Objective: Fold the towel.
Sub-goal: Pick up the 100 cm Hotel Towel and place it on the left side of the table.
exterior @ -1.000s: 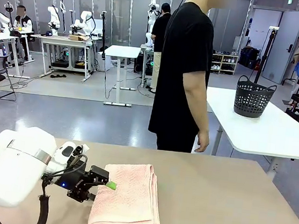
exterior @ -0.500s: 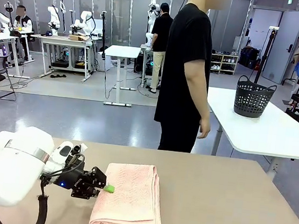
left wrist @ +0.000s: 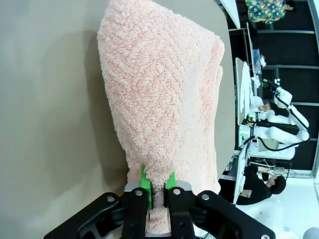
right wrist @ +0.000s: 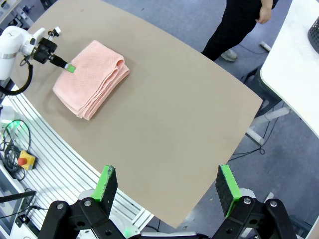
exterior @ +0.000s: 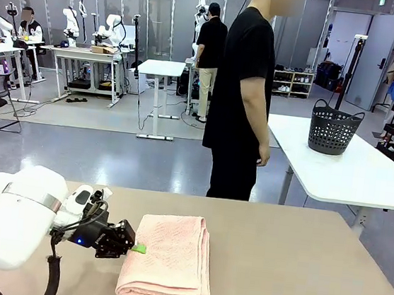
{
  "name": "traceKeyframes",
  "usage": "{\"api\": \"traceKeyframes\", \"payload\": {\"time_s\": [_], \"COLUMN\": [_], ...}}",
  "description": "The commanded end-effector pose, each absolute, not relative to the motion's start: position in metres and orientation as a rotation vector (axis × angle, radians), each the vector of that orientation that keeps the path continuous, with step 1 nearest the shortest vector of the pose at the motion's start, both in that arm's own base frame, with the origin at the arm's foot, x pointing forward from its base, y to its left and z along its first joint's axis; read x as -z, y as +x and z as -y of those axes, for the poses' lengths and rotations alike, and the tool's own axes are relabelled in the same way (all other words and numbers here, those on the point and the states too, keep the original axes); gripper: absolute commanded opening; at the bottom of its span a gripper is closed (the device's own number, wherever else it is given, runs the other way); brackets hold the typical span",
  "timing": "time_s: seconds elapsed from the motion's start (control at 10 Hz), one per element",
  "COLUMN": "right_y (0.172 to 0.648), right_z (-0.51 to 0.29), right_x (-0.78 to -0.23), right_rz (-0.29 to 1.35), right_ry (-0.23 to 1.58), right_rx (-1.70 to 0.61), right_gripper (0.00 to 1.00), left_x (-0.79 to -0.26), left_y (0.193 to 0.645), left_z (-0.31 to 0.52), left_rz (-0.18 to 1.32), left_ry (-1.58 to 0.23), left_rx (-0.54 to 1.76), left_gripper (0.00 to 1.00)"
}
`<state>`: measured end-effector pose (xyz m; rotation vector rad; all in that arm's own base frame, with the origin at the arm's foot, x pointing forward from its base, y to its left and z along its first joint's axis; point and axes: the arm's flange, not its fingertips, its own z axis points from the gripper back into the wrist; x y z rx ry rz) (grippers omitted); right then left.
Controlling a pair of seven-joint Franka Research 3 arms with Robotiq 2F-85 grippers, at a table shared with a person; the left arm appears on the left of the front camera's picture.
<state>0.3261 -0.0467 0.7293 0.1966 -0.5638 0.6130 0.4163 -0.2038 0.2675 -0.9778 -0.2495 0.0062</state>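
The left gripper [exterior: 136,248], its fingers pinched on the near-left edge of the folded towel [exterior: 169,258], worked on the worktop [exterior: 296,273], the towel's long axis running away from it, while the right gripper [right wrist: 167,191] hung wide open, well apart.

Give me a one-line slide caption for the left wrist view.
Left gripper pinching the edge of the folded pink towel on the tan table.
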Motion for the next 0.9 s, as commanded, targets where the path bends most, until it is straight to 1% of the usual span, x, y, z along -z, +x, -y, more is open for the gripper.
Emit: {"api": "traceKeyframes", "payload": {"time_s": [0.0,0.1,0.3,0.5,0.8], "right_y": [0.326,0.326,0.326,0.326,0.326], "right_z": [0.047,0.047,0.047,0.047,0.047], "right_x": [-0.729,-0.729,-0.729,-0.729,-0.729], "right_rz": [0.562,0.562,0.562,0.562,0.562], "right_ry": [0.19,0.19,0.19,0.19,0.19], "right_rx": [-0.605,-0.605,-0.605,-0.605,-0.605], "right_gripper": [1.0,1.0,1.0,1.0,1.0], "left_x": [-0.274,-0.282,-0.298,-0.296,-0.293], "left_y": [0.411,0.409,0.403,0.398,0.387], "left_z": [0.177,0.15,0.07,-0.006,-0.117], "left_rz": [0.297,0.312,0.301,0.271,0.307], "left_ry": [-1.032,-1.034,-1.032,-1.014,-0.922], "left_rx": [0.042,0.06,0.06,0.067,0.048], "left_gripper": [0.0,0.0,0.0,0.0,0.0]}}
